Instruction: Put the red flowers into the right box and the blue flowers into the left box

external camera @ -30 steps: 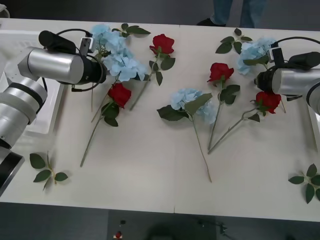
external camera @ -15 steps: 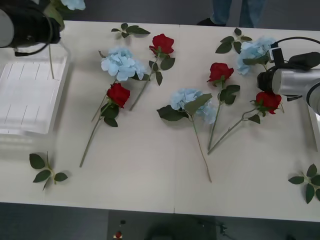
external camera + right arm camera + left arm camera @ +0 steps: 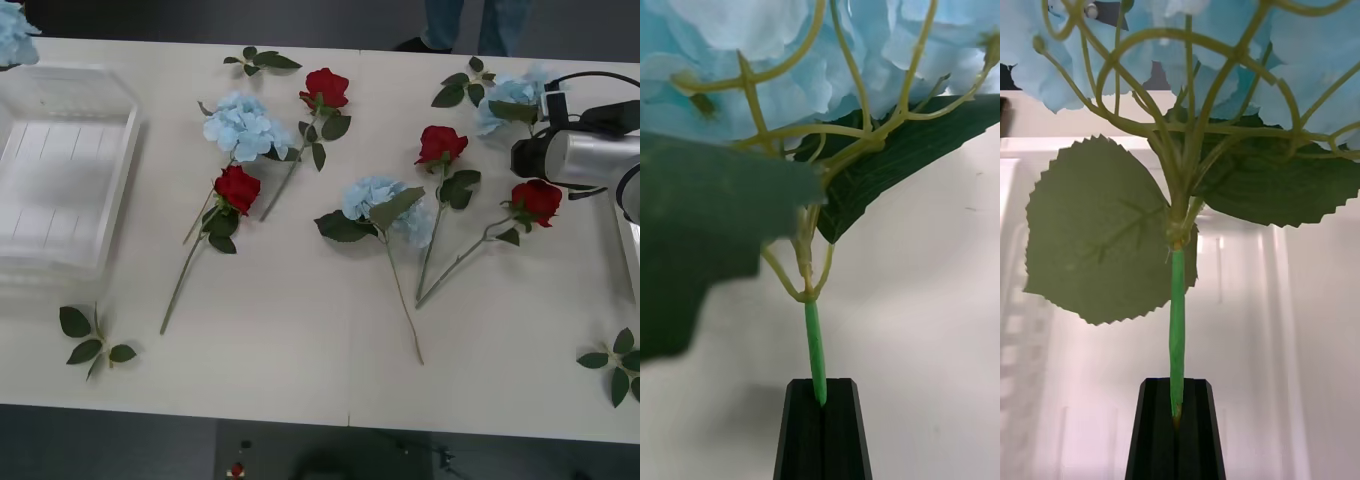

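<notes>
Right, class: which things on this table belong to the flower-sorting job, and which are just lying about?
Part of the job: red roses; blue flowers, with one stem pinched in the left gripper and one in the right gripper; clear tray; white box at the right edge.

Just lying about: leaf sprigs at the front left, front right and back.

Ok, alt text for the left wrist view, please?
The left gripper is shut on a blue flower's green stem, its pale blue bloom and big serrated leaves above the black fingers. Behind it lies the translucent white left box.
</notes>
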`<action>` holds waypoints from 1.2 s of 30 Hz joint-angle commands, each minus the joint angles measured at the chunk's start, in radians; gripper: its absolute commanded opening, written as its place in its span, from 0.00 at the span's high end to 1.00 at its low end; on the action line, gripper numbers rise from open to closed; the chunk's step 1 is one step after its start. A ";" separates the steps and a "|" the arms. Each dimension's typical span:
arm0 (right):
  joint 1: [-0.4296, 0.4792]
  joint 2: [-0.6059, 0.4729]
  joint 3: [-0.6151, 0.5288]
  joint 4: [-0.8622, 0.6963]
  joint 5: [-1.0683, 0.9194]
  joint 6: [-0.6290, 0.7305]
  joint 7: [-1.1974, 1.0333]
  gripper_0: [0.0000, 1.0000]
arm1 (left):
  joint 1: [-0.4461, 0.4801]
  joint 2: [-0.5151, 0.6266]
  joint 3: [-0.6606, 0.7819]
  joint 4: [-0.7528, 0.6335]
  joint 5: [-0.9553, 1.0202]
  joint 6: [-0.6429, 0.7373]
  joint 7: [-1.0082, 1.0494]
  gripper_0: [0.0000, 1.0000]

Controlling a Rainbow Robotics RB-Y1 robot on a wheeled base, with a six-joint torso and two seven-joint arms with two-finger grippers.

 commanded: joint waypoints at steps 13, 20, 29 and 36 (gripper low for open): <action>-0.015 -0.485 -0.280 -0.575 -0.413 0.253 0.213 1.00 | 0.094 0.019 0.112 -0.048 0.045 0.062 -0.159 0.00; 0.057 -0.576 -0.392 -0.601 -0.806 0.509 0.684 1.00 | 0.011 -0.068 0.097 -0.235 0.049 0.233 -0.147 0.00; 0.371 -0.669 -0.763 -0.910 -0.907 0.736 0.929 1.00 | -0.243 -0.156 -0.156 -0.119 0.025 0.243 -0.139 0.00; 0.693 -0.674 -1.050 -1.252 -0.907 0.758 0.929 1.00 | -0.295 -0.254 -0.239 -0.093 0.046 0.193 -0.144 0.00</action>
